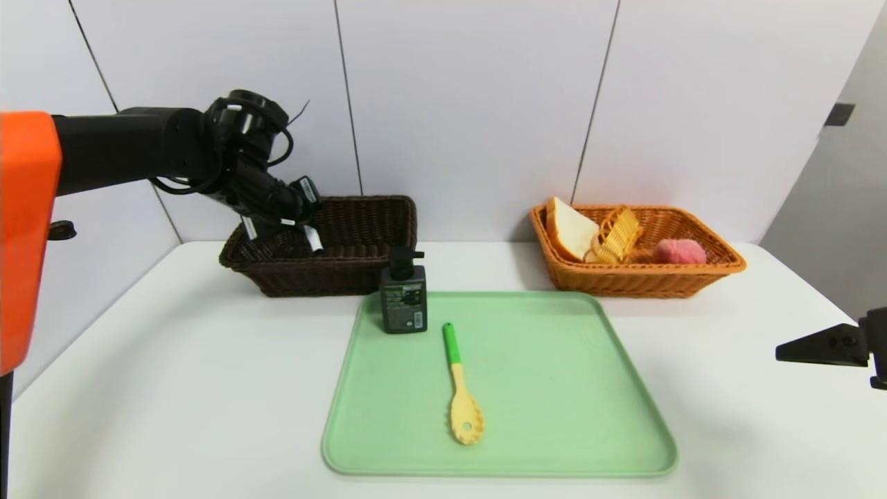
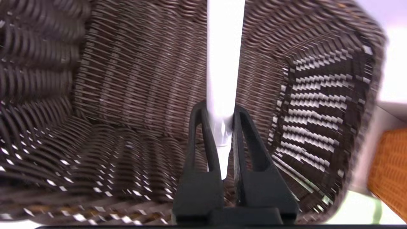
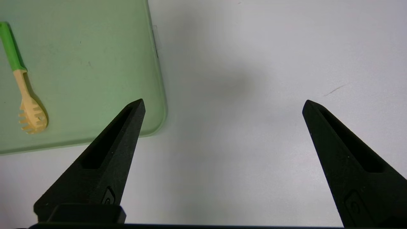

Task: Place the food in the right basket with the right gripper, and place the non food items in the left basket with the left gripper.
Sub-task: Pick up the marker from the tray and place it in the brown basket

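Bright even light, soft shadows, blurred wicker.

Setting reads as a laboratory test station, not a home. A plain white desk [image 1: 173,388] stands against bare grey wall panels [image 1: 471,104] with dark seams. Props are staged: a flat pale-green plastic tray [image 1: 554,388] at 6 o'clock, wicker baskets behind.
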